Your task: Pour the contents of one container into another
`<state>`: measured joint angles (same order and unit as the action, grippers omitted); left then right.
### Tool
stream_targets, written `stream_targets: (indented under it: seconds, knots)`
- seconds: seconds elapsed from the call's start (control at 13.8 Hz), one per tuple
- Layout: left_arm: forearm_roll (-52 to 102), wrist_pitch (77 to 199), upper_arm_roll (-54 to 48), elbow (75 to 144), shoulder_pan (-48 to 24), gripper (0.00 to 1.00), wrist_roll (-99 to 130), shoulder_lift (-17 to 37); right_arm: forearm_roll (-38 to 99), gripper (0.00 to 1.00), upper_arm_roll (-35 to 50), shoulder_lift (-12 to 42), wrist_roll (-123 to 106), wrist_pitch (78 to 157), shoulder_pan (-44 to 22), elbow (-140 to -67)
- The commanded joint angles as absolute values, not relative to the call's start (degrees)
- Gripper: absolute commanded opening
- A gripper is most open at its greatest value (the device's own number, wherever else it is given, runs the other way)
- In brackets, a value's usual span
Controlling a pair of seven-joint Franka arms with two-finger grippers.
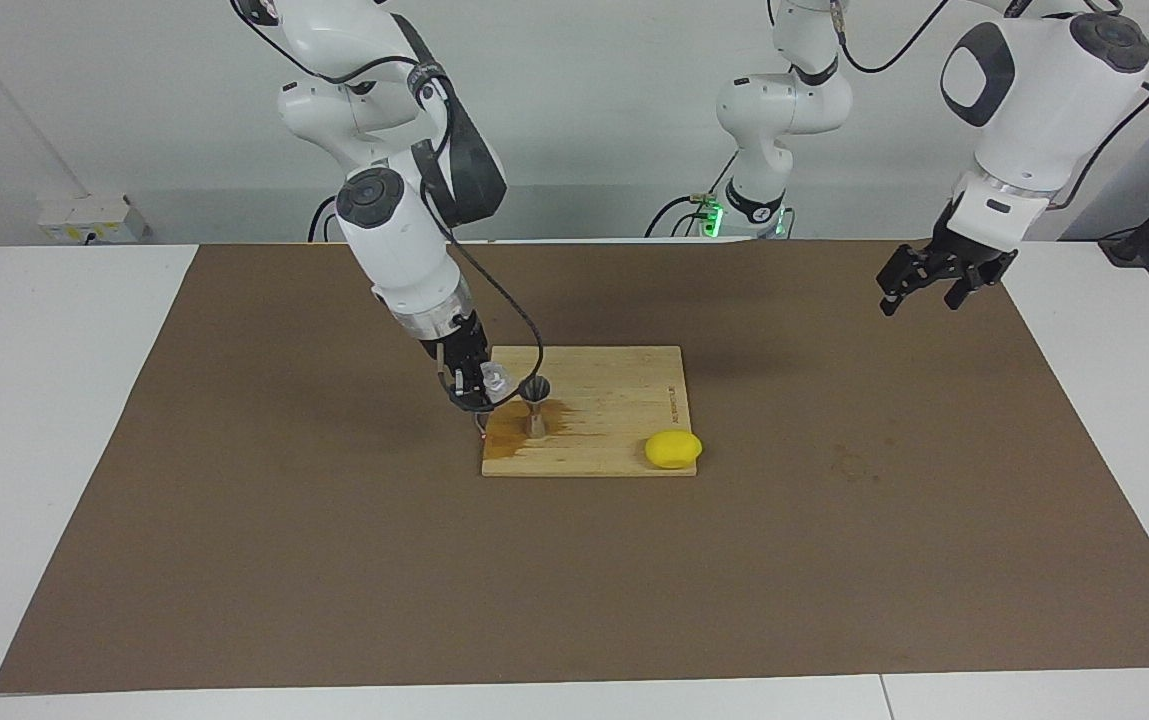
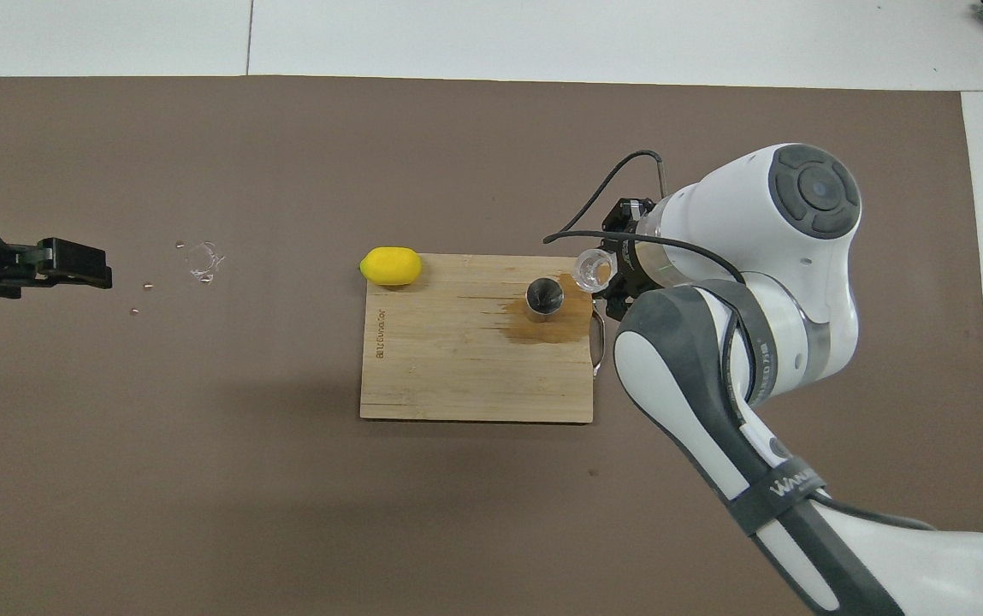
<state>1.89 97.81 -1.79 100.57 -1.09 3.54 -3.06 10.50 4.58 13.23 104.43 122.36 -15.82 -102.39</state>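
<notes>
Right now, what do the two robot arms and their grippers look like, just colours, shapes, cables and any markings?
Both arms are glossy white rounded shells with dark grey panels and silver wrist rings. The right gripper and left gripper are black two-finger units. A thin black cable loops beside the right wrist. White lettering runs along the right arm's grey band in the overhead view; I cannot read it fully.

Plain white wall (image 1: pixel 584 120) upper frame, broad brown mat (image 1: pixel 574 580) over white table (image 1: pixel 54 380) below

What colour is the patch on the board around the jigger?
Amber-brown, a wet-looking stain around the jigger on the pale wooden board; clearest in the overhead view.
</notes>
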Motion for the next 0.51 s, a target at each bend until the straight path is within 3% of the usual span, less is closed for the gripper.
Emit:
stream_targets:
  seconds: [0.0, 0.15, 0.44]
  knots:
    - [0.7, 87.3, -2.9, 92.2, -0.3, 1.00, 1.9, -1.6, 6.6, 0.00, 4.6, 13.4, 107.8, 123.6, -17.6, -102.2]
    - [0.9, 83.6, -2.5, 89.1, -0.7, 1.00, 1.9, -1.6, 4.8, 0.00, 4.6, 13.4, 108.9, 123.7, -18.5, -102.3]
    - [1.1, 84.5, 1.0, 90.4, -2.1, 1.00, 2.5, -3.0, -0.9, 0.00, 4.6, 13.4, 109.5, 123.6, -20.7, -102.4]
